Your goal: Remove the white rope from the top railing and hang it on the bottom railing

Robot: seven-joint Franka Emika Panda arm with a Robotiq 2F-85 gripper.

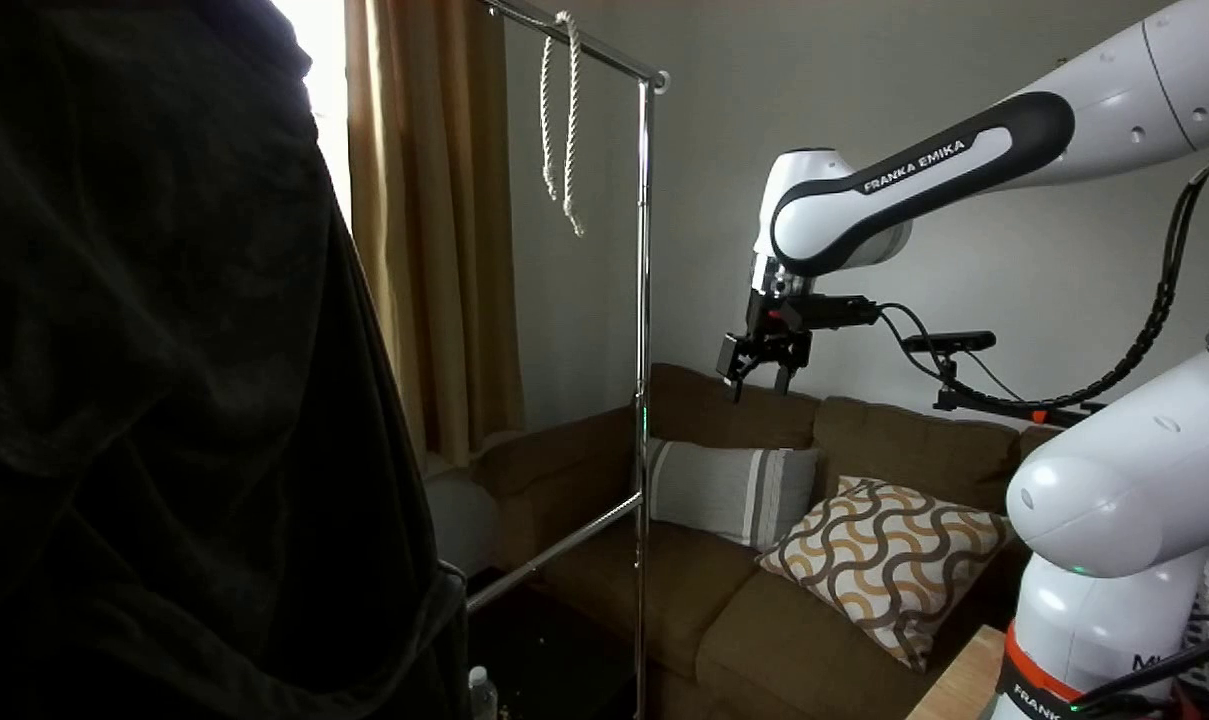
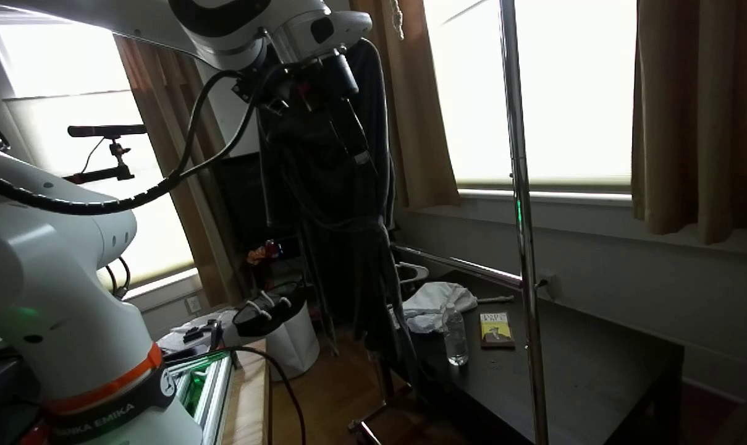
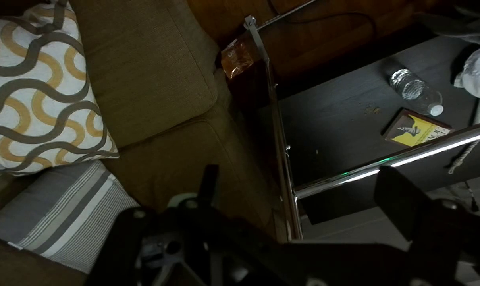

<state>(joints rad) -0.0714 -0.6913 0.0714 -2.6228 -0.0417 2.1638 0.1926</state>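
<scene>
The white rope [image 1: 572, 120] hangs folded over the top railing [image 1: 614, 58], near the rack's corner, with two strands dangling. Its lower end shows at the top edge in an exterior view [image 2: 398, 21]. The bottom railing [image 1: 564, 547] runs low across the rack; it also shows in an exterior view [image 2: 463, 264] and in the wrist view [image 3: 353, 172]. The top railing is out of the wrist view. My gripper [image 1: 760, 386] is open and empty, pointing down, beyond the rack's upright post and lower than the rope. In the wrist view its fingers [image 3: 299, 174] are wide apart.
The rack's upright post [image 1: 644, 300] stands between rope and gripper in an exterior view. Dark clothing [image 2: 342, 185] hangs on the rack. A low black table [image 2: 583, 364] holds a bottle [image 2: 455, 337], a book [image 2: 495, 329] and a white cloth bag [image 2: 438, 300]. A brown sofa [image 1: 764, 620] has pillows.
</scene>
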